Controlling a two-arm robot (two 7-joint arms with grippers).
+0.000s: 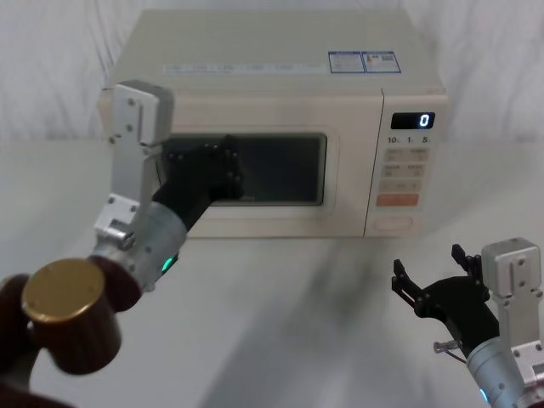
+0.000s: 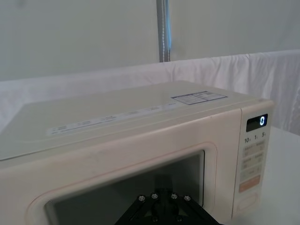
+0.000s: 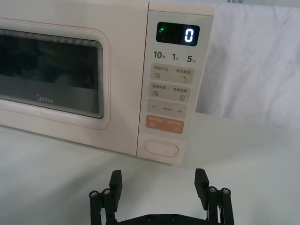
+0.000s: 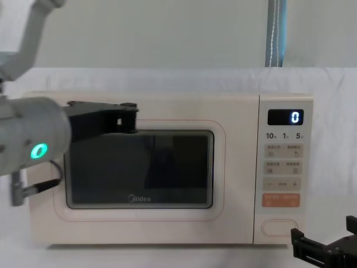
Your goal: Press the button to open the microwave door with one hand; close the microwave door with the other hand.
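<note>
White-draped table: left hand point(image 1: 223, 166) seemingly touching microwave door point(image 1: 289, 208).

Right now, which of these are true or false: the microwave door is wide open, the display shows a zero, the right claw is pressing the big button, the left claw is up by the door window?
1. The microwave door is wide open. False: it sits flush, closed.
2. The display shows 0. True.
3. The right claw is pressing the big button. False: it is open, hanging short of it.
4. The left claw is up by the door window. True.
</note>
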